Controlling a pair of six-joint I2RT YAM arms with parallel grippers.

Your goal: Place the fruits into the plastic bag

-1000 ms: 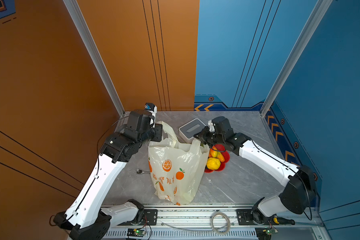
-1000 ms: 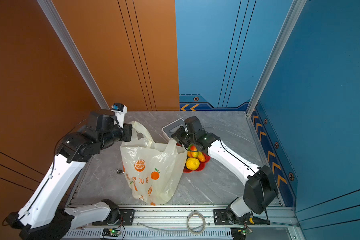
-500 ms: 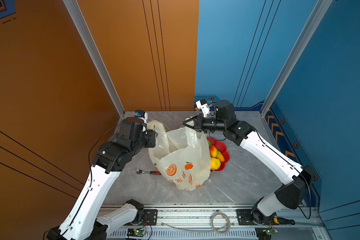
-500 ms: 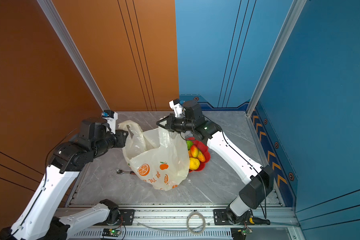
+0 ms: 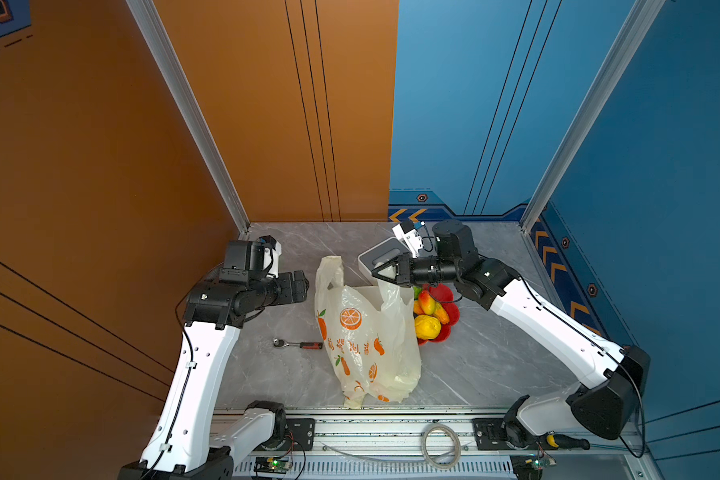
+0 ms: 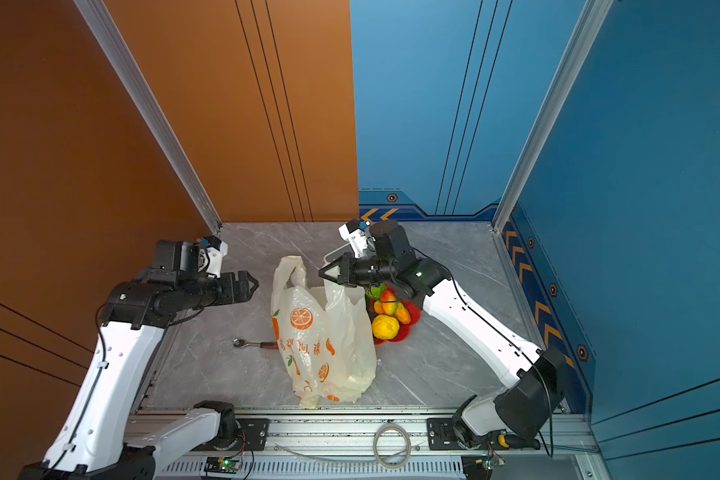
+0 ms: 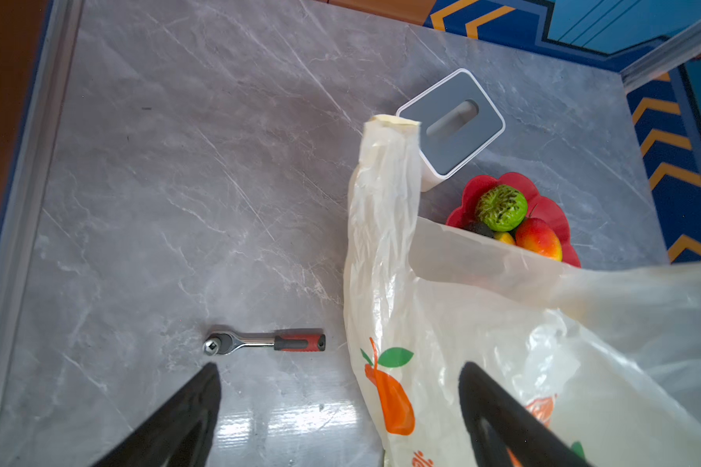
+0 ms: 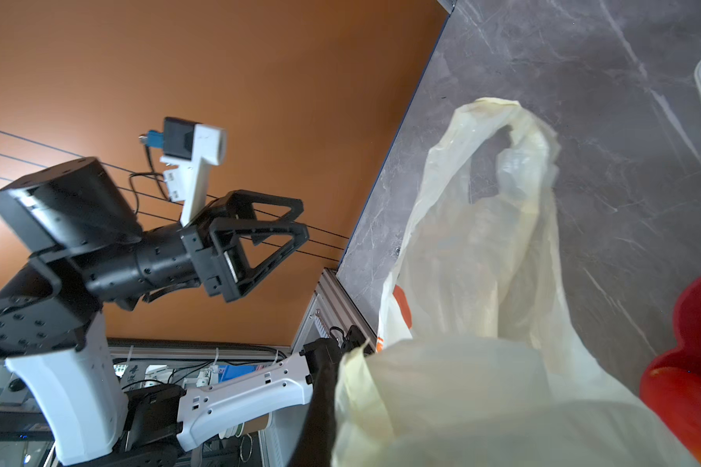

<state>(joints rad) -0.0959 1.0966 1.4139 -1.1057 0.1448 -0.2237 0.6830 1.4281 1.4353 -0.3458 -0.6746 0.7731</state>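
Observation:
The cream plastic bag [image 5: 362, 332] [image 6: 316, 332] with orange fruit prints stands on the grey table. My right gripper [image 5: 377, 274] [image 6: 324, 274] is shut on its right handle and holds it up; in the right wrist view the bag [image 8: 482, 263] drapes over the jaws. The left handle [image 7: 385, 161] stands loose. My left gripper [image 5: 302, 286] [image 6: 252, 284] [image 7: 340, 370] hangs open and empty, just left of the bag [image 7: 482, 323]. The fruits lie in a red dish [image 5: 449, 311] right of the bag: a yellow one [image 5: 427, 326] [image 6: 385, 326], a green one [image 7: 500, 207], a red-orange one [image 7: 539, 238].
A white-grey box with a slot [image 5: 377, 255] [image 7: 454, 121] sits behind the bag, under my right gripper. A ratchet wrench with a red-black handle [image 5: 298, 344] [image 6: 254, 344] [image 7: 264, 343] lies on the table left of the bag. Walls close the table at the back and both sides.
My left gripper has opened, let go of the bag's left handle and drawn back a little. The right gripper, still holding its handle, has risen, and the bag stands taller and narrower.

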